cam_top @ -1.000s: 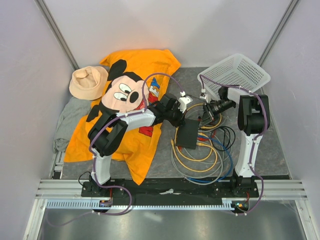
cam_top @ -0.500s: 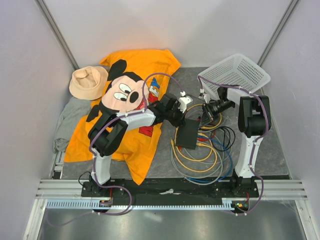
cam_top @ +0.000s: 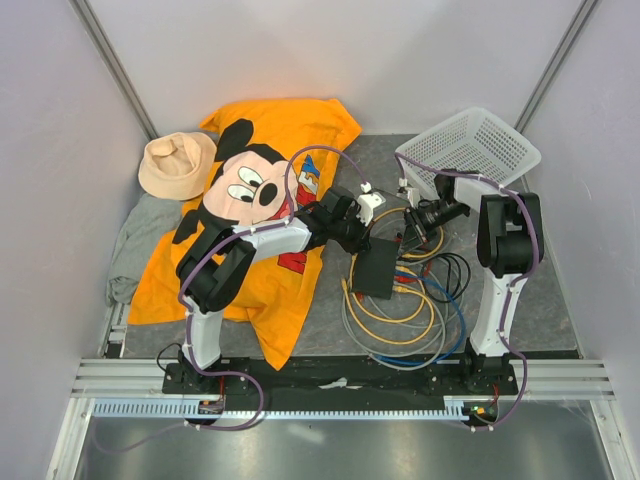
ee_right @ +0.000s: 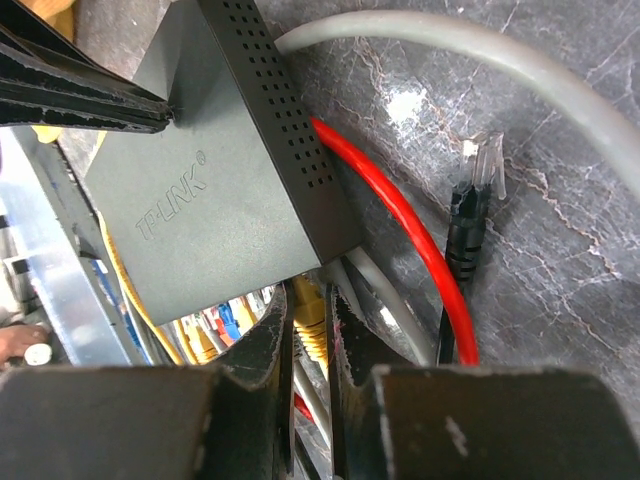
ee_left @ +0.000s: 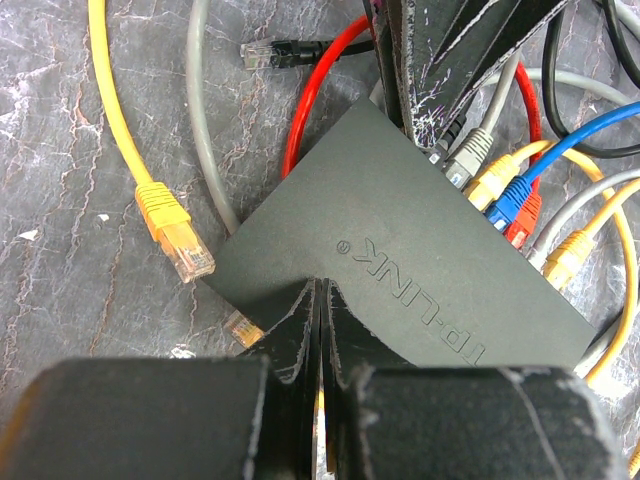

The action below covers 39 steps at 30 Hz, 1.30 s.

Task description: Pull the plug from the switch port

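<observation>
The switch (cam_top: 375, 268) is a flat black box lying on the grey mat, with coloured plugs (ee_left: 510, 195) in a row along one long edge. My left gripper (ee_left: 322, 285) is shut, and its tips rest on the switch's (ee_left: 400, 250) top near the edge opposite the ports. At the port edge, my right gripper (ee_right: 308, 300) is shut on a yellow plug (ee_right: 312, 312) just below the switch's (ee_right: 220, 200) corner. In the top view the left gripper (cam_top: 358, 238) and right gripper (cam_top: 408, 238) flank the box's far end.
Loops of yellow, grey and blue cable (cam_top: 400, 320) lie round the switch. A loose yellow plug (ee_left: 175, 235), a loose black plug (ee_right: 470, 215) and a red cable (ee_right: 400, 220) lie beside it. A white basket (cam_top: 470, 145) stands at the back right. An orange shirt (cam_top: 260, 190) and a beige hat (cam_top: 175, 165) lie at the left.
The right gripper's jaws have stayed shut on the yellow plug and its wrist has hardly shifted. The left arm and the switch have not moved.
</observation>
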Available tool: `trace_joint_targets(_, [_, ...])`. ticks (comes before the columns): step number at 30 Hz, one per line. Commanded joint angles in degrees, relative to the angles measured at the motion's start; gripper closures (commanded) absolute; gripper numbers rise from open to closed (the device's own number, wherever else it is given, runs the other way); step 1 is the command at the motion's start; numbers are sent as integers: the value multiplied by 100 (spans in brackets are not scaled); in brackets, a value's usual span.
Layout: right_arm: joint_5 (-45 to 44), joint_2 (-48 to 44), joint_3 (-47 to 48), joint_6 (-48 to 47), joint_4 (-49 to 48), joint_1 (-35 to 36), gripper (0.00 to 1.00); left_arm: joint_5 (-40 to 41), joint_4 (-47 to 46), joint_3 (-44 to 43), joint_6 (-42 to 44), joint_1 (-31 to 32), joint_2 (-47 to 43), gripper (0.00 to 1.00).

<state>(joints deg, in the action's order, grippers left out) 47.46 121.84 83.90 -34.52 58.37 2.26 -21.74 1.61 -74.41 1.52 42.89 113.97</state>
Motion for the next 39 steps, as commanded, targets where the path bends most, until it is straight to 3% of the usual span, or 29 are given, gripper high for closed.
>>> trace_joint_targets(1, [-1142,-178,-242,-204,-449,108,100,143,630,85,252,17,319,97])
trace_joint_targets(17, [-2118,-319,-366,-327,-695,178,100,73,665,67,323,17,345,97])
trace_joint_targets(25, [-1908,-328,-339,-924,-168,178,100,-190,780,58,410,17,283,98])
trace_joint_targets(31, [-2241,-144,-199,-1530,51,178,100,-226,894,155,525,8,248,98])
trace_joint_targets(39, [-2136,498,645,-1971,799,169,100,-226,885,252,507,17,222,99])
